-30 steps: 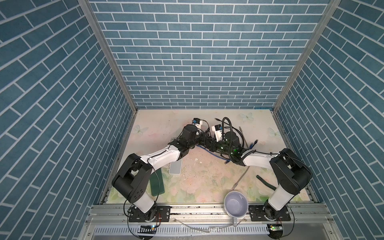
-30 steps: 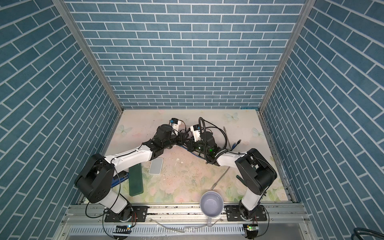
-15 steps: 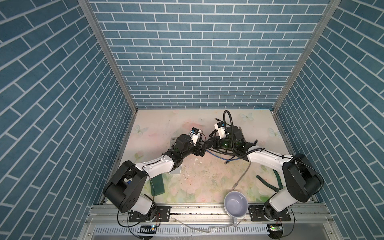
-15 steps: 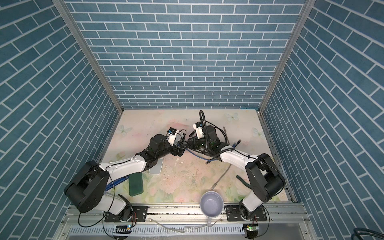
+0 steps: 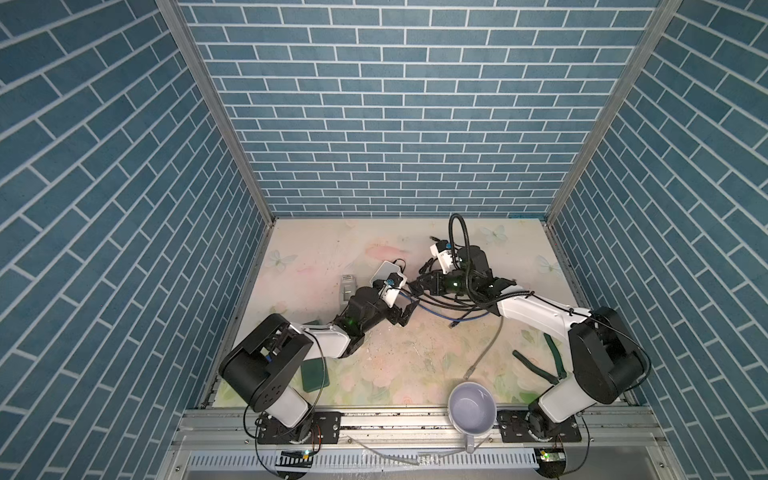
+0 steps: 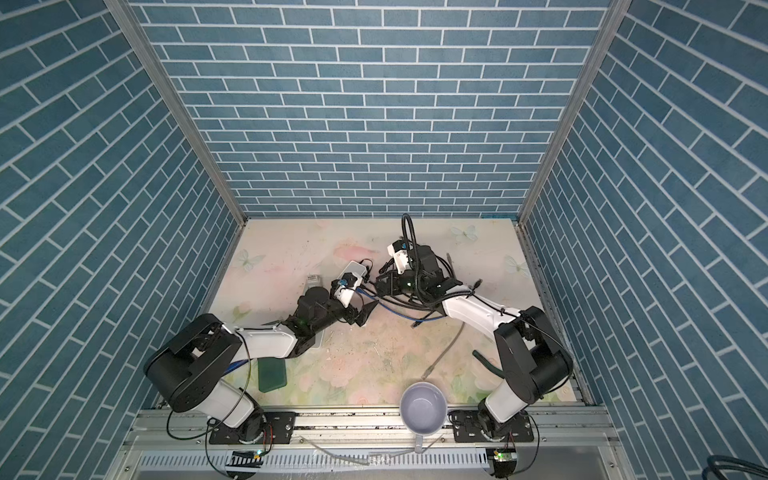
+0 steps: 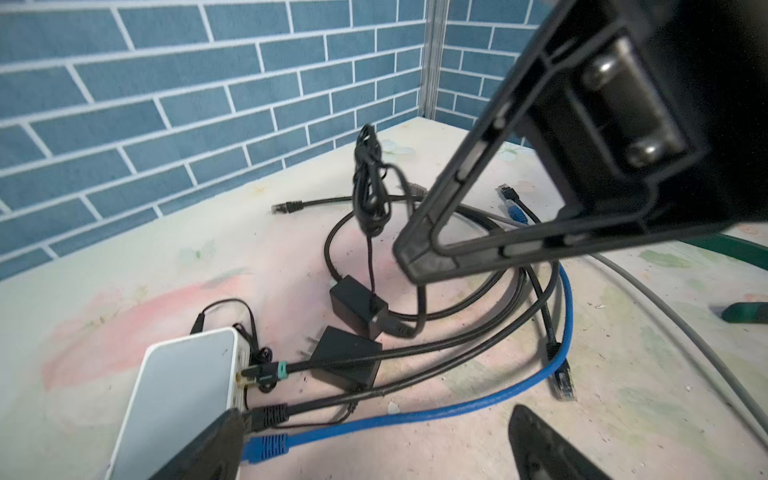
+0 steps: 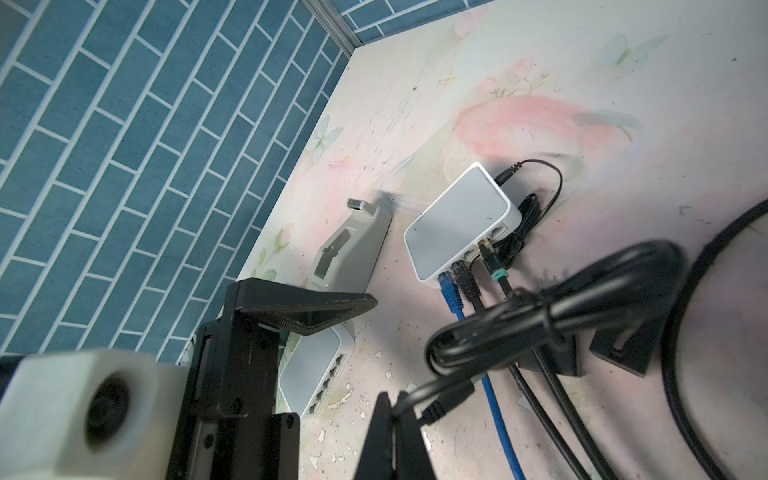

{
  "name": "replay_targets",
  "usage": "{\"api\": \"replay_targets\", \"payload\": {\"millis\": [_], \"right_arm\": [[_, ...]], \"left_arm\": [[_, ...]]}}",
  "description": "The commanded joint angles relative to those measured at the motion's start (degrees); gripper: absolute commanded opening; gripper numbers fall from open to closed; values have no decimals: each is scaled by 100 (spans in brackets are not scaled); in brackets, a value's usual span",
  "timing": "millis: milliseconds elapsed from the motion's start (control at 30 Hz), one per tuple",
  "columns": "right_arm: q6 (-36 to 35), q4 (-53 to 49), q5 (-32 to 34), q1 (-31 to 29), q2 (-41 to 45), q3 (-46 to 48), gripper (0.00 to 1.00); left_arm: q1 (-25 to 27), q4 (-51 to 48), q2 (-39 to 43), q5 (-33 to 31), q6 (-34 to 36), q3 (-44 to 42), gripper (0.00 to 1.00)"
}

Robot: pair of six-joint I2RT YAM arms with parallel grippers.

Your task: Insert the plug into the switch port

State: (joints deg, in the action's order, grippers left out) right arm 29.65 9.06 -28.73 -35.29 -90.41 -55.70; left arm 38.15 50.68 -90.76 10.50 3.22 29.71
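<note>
Three plugs (image 8: 465, 280) sit side by side in the white switch (image 8: 457, 220).

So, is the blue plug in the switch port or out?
In: the blue plug sits seated in the white switch's port row, beside two black plugs.

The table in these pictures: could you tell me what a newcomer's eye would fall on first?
Probably the tangle of black and blue cables mid-table between the arms, three of them plugged side by side into the small white switch. The left gripper hangs beside it with jaws wide open, while the right gripper, jaws shut, seems to pinch a thin black cord. A lavender mug sits at the front edge.
</note>
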Motion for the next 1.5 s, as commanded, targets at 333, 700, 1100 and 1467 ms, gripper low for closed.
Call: {"api": "replay_targets", "payload": {"millis": [333, 700, 1100, 1467], "right_arm": [[98, 66, -586, 13, 349, -301, 0], [169, 157, -649, 57, 380, -295, 0], [270, 290, -609, 175, 389, -262, 0], [269, 324, -617, 183, 428, -202, 0]], "left_arm": [[272, 2338, -830, -264, 784, -101, 95], [316, 2286, -935, 178, 858, -97, 55], [325, 1600, -773, 955, 830, -40, 21], [327, 2076, -847, 170, 601, -160, 37]]}}
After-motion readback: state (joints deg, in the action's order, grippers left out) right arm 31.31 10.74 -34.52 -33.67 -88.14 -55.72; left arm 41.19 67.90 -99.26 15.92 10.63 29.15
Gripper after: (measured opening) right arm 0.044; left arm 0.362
